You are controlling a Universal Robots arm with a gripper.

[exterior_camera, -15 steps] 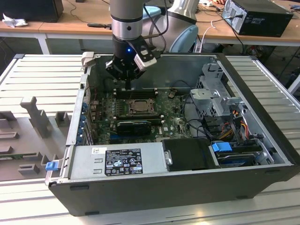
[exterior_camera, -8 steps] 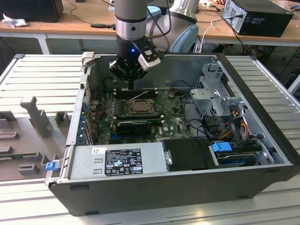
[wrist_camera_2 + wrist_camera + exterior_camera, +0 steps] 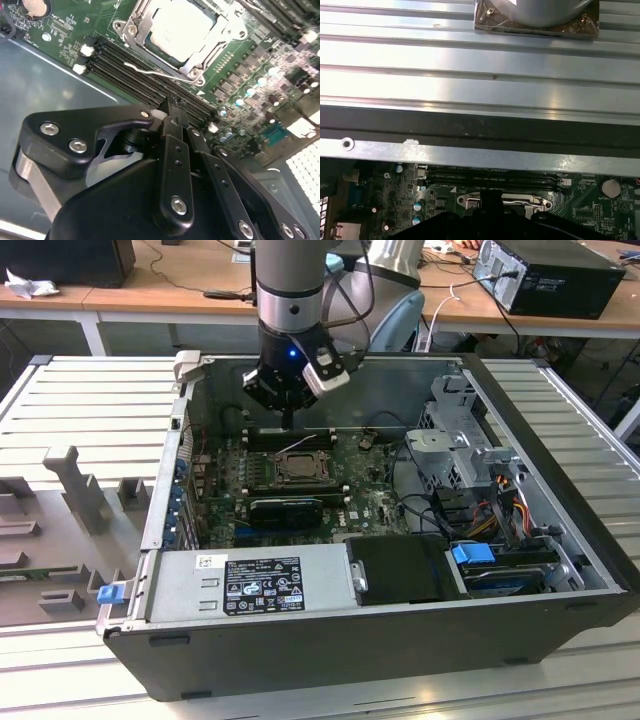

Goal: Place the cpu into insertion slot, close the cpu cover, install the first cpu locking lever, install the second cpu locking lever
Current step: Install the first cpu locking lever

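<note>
The cpu (image 3: 177,30) lies flat in the insertion slot (image 3: 272,481) on the green board, its silver top showing through the window of the cpu cover (image 3: 141,36), which is folded down over it. A thin wire locking lever (image 3: 150,70) runs along the socket's edge nearest the memory slots; in the exterior view that lever (image 3: 297,446) angles up off the socket. My gripper (image 3: 172,103) is shut with nothing in it, its tips just above the memory slots beside that lever. In the exterior view the gripper (image 3: 288,425) hangs just behind the socket.
Long black memory slots (image 3: 125,67) lie between socket and case wall (image 3: 470,155). A black card (image 3: 285,510) sits in front of the socket. The power supply (image 3: 250,585), drive cage (image 3: 460,440) and loose cables (image 3: 500,500) fill the front and the exterior view's right.
</note>
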